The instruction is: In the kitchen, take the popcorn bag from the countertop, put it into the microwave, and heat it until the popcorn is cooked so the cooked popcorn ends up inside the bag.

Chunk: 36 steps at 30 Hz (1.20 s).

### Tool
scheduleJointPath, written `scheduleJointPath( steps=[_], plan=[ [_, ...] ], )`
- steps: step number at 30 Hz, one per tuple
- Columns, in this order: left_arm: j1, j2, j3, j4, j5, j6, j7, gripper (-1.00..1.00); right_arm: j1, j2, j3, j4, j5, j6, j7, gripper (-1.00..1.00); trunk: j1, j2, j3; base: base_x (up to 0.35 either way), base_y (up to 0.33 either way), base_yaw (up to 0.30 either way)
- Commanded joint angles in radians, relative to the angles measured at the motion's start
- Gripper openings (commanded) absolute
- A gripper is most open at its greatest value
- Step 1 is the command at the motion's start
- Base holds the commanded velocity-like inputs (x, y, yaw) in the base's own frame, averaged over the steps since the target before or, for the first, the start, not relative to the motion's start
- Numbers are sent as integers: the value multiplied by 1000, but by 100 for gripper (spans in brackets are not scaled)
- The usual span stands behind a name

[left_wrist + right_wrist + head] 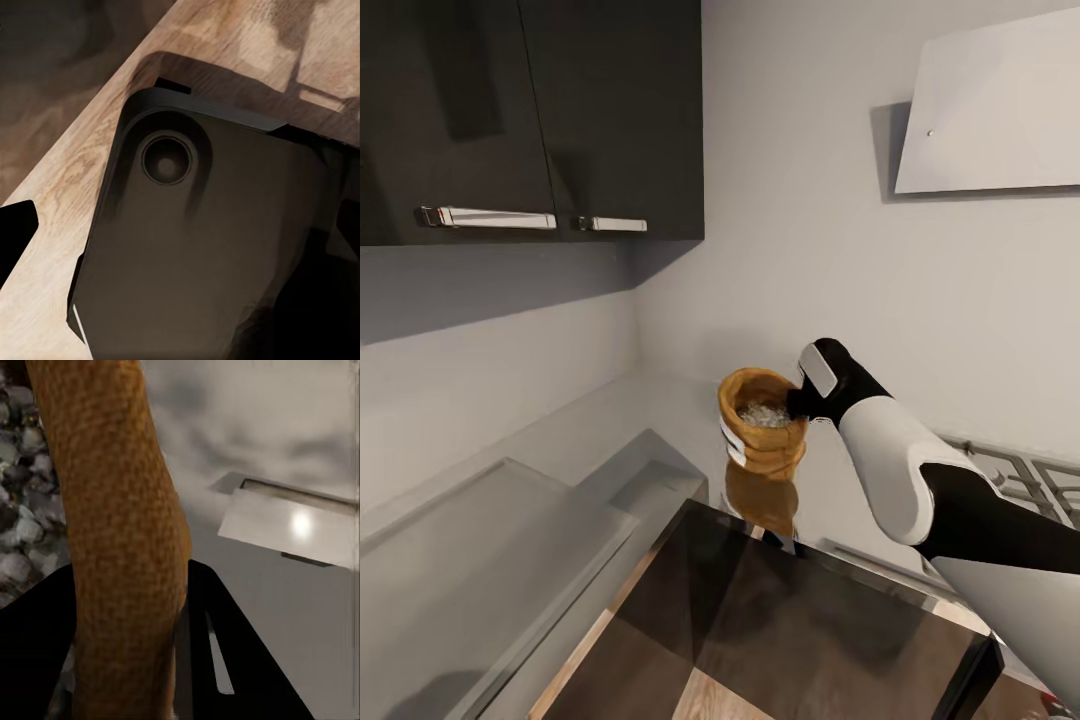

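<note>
The robot's right gripper (796,402) pinches the rolled rim of the small golden-brown crumpled paper popcorn bag (762,447), its black fingers (217,660) closed on either side of the bag wall in the right wrist view, with pale, greyish kernels (19,502) showing inside. In the head view the bag hangs just above the long light grey glossy countertop (560,500), its reflection directly beneath it, beside a steel gas hob (1025,478) and below dark wall cabinets (530,120). The left wrist view looks down on a dark robot part over a wooden floor (67,187); whether the left gripper is open or closed cannot be told. By these pictures, pickup looks done; carrying the bag to the microwave, loading it and heating remain.
</note>
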Motion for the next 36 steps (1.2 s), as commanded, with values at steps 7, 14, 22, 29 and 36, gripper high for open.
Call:
scheduleJointPath(
  steps=[7, 14, 22, 29, 36],
  plan=[
    [0, -3, 8, -1, 0, -1, 1, 100, 0, -5, -5, -86, -14, 16, -15, -100, 0, -1, -1, 0, 0, 0],
    [0, -5, 5, -1, -3, -1, 1, 100, 0, -7, -5, -88, -15, 16, -15, -100, 0, -1, -1, -98, 0, 0],
    [0, -5, 6, -1, -2, -4, 2, 100, 0, -5, -7, -88, -17, 16, -15, -100, 0, -1, -1, -343, 0, 0],
    [0, -6, 6, -1, -1, -5, 3, 100, 0, -7, -9, -88, -17, 16, -14, -100, 0, -1, -1, -349, 0, 0],
    [0, -6, 5, -1, -3, -7, 3, 100, 0, -11, -9, -88, -19, 16, -11, -100, 0, -1, -1, -350, 0, 0]
  ],
)
